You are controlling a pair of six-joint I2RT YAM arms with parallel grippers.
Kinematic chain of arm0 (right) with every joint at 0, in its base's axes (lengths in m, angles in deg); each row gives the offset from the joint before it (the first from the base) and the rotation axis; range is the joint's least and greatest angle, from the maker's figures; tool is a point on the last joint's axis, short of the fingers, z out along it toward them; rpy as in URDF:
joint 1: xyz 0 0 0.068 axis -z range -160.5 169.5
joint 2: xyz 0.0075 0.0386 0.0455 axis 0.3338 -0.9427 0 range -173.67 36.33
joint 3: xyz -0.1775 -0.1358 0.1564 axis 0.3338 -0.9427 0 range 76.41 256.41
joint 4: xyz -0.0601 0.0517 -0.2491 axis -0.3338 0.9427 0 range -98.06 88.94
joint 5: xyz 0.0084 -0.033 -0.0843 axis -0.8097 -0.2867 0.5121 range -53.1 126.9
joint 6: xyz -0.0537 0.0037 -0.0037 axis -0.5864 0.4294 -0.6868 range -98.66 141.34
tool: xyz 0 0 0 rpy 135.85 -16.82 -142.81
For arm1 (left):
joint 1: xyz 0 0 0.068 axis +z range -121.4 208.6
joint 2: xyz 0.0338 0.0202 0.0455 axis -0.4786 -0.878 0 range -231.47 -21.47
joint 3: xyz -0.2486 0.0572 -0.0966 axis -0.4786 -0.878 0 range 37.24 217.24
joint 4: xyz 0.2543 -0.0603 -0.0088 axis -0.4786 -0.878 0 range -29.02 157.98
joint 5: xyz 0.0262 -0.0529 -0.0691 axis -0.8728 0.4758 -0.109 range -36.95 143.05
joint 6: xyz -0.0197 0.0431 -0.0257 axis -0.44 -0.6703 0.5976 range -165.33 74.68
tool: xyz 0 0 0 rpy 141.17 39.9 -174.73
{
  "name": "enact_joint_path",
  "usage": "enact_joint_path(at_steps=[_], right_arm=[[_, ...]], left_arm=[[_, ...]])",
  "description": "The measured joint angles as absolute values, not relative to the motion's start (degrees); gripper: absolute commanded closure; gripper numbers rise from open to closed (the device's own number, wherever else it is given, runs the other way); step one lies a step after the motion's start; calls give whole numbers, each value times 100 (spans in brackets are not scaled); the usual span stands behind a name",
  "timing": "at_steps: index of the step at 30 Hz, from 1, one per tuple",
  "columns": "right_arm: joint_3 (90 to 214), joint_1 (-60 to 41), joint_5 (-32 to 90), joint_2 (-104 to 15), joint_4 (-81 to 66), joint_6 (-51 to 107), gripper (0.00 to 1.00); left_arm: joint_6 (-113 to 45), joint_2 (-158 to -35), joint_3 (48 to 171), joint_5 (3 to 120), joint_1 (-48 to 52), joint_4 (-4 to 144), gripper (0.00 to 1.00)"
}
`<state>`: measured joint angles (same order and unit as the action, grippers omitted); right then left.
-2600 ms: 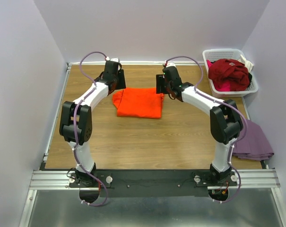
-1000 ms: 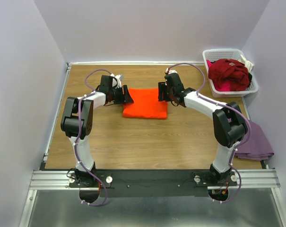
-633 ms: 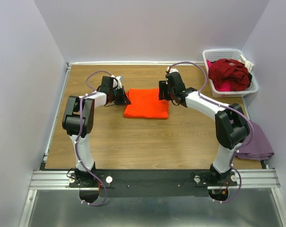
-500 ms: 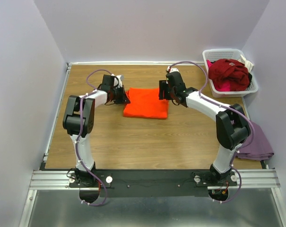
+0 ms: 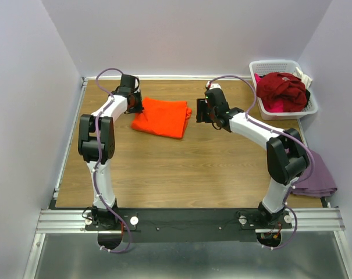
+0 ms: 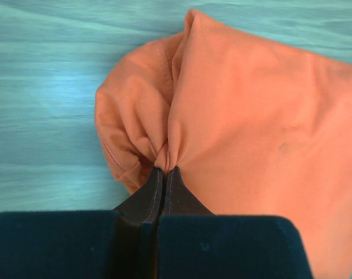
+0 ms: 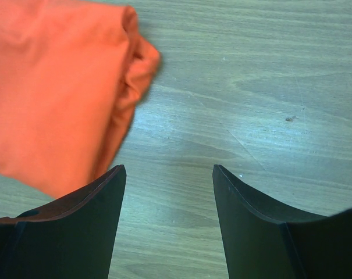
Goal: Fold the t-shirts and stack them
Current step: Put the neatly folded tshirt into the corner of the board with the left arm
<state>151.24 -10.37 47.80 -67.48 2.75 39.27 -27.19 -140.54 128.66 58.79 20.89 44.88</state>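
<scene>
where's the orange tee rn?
Top view: the orange tee lies folded, far-centre, between the left hand, pinching its left edge, and the right hand, open by its right edge.

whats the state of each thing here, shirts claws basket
orange t-shirt, folded, lying on the table, left edge bunched
left claw, shut on the orange t-shirt's bunched edge
right claw, open, empty, beside the orange t-shirt
dark red t-shirt, crumpled in the basket
basket, upright, holding unfolded clothes
mauve t-shirt, folded, at the table's right edge

robot lab cell, plain white walls [image 5: 193, 35], wooden table [image 5: 181, 168], aluminium rail [image 5: 59, 220]
</scene>
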Motion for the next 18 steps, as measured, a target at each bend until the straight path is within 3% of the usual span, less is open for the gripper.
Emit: enact_joint_path(at_steps=[9, 18], right_arm=[[15124, -1037, 4828, -6748, 275, 3925, 30], [15124, -1004, 4909, -6748, 275, 3925, 31]], left_arm=[[-2774, -14694, 13720, 5159, 2496, 3800, 100], [-3146, -15914, 15991, 4652, 3003, 3151, 100]])
